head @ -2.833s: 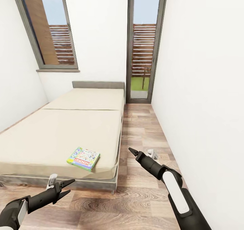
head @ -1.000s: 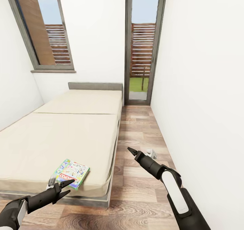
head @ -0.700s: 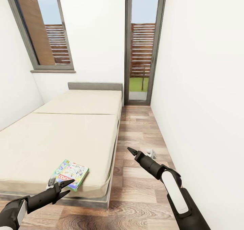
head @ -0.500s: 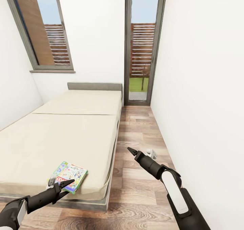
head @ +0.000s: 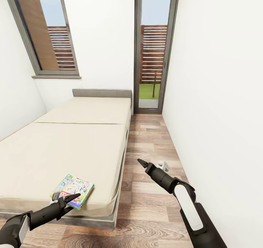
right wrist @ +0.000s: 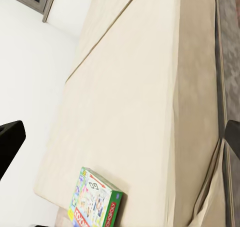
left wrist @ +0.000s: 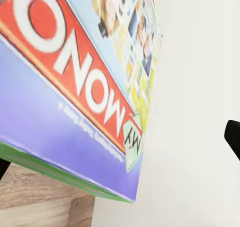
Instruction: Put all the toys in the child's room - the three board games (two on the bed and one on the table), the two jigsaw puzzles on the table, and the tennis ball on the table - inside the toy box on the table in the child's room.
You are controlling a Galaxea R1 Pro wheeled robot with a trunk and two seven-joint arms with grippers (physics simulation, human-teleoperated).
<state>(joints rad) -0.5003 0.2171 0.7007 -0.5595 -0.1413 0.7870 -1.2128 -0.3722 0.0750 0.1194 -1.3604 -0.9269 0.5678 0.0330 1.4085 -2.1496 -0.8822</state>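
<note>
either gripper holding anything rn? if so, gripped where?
Nothing held. Left gripper is open, right by the near edge of the board game on the bed, not clamped. Right gripper is open over the floor.

Board game point(head: 73, 191): flat on the bed point(head: 73, 146), near its foot corner on your side
Left gripper point(head: 71, 200): tips at the game's near edge; contact unclear
Right gripper point(head: 140, 163): over the wooden floor point(head: 153, 200), beside the bed

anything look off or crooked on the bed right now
Only slightly: the board game lies askew at the near corner of the bed, its edges not square to the mattress. It looks flat and undamaged. The left gripper hovers open beside it.
</note>
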